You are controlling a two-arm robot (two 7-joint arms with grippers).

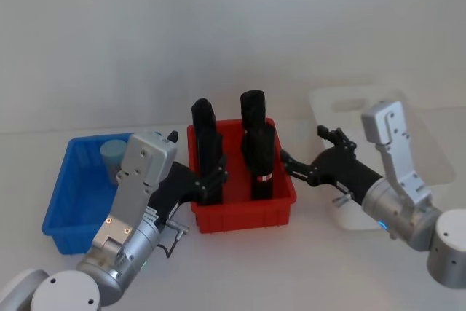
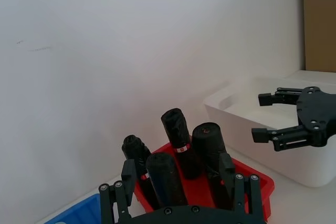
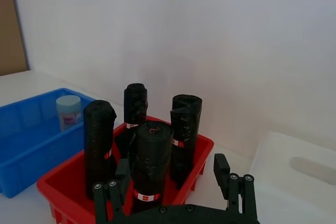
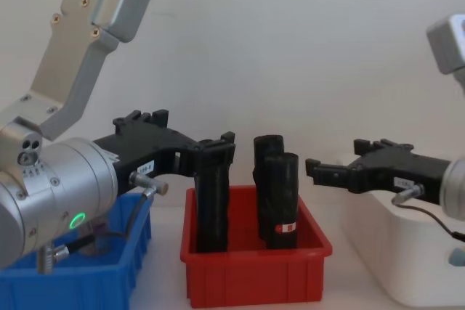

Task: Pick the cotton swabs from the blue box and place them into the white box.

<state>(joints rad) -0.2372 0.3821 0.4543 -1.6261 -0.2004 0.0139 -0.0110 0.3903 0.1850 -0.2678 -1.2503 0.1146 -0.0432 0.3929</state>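
Both grippers hover with jaws spread and nothing between them. Left gripper [image 1: 200,180] sits low and centre-left in the head view, its fingers reaching toward the red bin [image 1: 244,213] and its black rolls [image 1: 260,143], past the blue box [image 1: 54,205] at the lower left of that frame. One jar of the cotton swabs [image 1: 111,156] stands upright in the far right corner of the blue box, lid up, its long axis vertical. That jar lies behind and to the left of the left gripper's fingertips, close beside the arm's silver wrist housing, so the left arm is plainly the nearer one; by judgement, it would need to draw back and swing left before descending over the lid. Right gripper [image 1: 313,158] hangs right of centre, at the near-left rim of the white box [image 1: 429,143], fingers pointing at the red bin, well apart from the jar, with the red bin between them.
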